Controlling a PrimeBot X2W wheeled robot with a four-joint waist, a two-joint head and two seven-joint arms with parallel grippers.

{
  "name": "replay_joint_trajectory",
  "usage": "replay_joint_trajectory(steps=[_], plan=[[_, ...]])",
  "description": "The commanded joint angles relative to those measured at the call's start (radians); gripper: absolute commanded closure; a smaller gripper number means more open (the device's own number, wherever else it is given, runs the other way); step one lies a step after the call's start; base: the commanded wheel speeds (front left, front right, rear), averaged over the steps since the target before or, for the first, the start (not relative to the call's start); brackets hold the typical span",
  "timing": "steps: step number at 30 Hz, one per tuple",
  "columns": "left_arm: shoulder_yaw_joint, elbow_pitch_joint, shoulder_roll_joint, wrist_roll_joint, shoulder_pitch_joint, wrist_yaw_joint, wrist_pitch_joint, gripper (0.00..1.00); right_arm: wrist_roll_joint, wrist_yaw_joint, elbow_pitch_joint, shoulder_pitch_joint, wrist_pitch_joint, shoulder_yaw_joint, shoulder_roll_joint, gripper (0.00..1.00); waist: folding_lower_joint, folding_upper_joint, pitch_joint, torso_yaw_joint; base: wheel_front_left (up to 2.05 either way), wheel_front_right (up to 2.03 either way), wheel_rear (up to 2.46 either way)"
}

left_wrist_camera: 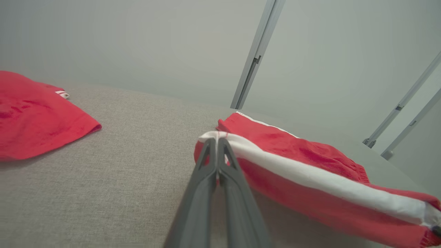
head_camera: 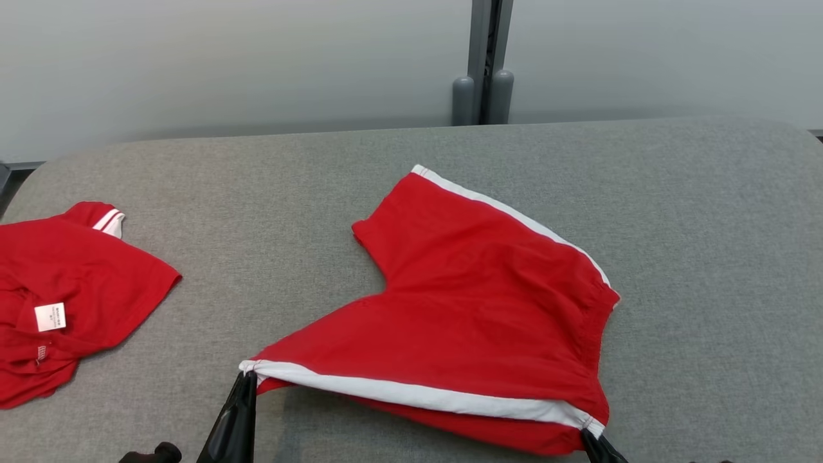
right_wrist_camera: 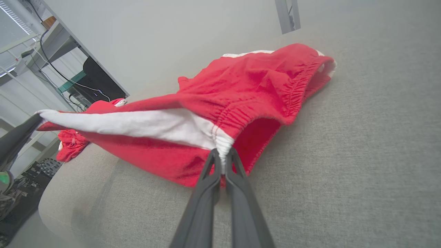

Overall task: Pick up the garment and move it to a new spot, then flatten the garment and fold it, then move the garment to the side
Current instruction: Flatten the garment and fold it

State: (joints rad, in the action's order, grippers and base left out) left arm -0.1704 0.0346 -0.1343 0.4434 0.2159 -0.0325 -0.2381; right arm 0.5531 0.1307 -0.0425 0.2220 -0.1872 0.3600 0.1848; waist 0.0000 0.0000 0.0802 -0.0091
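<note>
PrimeBot's left tool (head_camera: 248, 378) rises from the lower left of the head view, its two long dark fingers pressed together and pinched on the leg-hem corner of the red shorts (head_camera: 482, 308); the right tool (head_camera: 588, 438) shows only its dark tip at the bottom edge, lower right, clamped on the waistband corner; in each wrist view the fingers run up from the bottom edge and meet at the tips, white trim caught between them.

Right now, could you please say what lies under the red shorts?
The left claw and right claw hold the shorts' near edge up; grey table shows beneath. The far part lies flat, hiding whatever is under it.
</note>
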Motion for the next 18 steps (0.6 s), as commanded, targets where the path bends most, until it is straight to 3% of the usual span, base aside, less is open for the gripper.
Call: replay_joint_trajectory(steps=[1, 12, 18], plan=[[0.001, 0.012, -0.001, 0.004, 0.006, 0.008, 0.001, 1.00, -0.013, 0.000, 0.016, 0.023, 0.015, -0.018, -0.001, 1.00, 0.0000, 0.0000, -0.006, 0.007, 0.00, 0.00, 0.00], [-0.011, 0.048, -0.039, -0.019, -0.070, -0.002, 0.038, 1.00, -0.046, 0.000, 0.080, 0.017, 0.071, -0.066, -0.048, 1.00, 0.0000, 0.0000, 0.025, -0.007, 0.00, 0.00, 0.00], [-0.037, 0.028, -0.079, -0.053, -0.276, -0.040, 0.081, 1.00, -0.033, 0.000, 0.103, -0.095, 0.073, -0.068, -0.070, 1.00, 0.0000, 0.0000, 0.129, -0.047, 0.00, 0.00, 0.00]])
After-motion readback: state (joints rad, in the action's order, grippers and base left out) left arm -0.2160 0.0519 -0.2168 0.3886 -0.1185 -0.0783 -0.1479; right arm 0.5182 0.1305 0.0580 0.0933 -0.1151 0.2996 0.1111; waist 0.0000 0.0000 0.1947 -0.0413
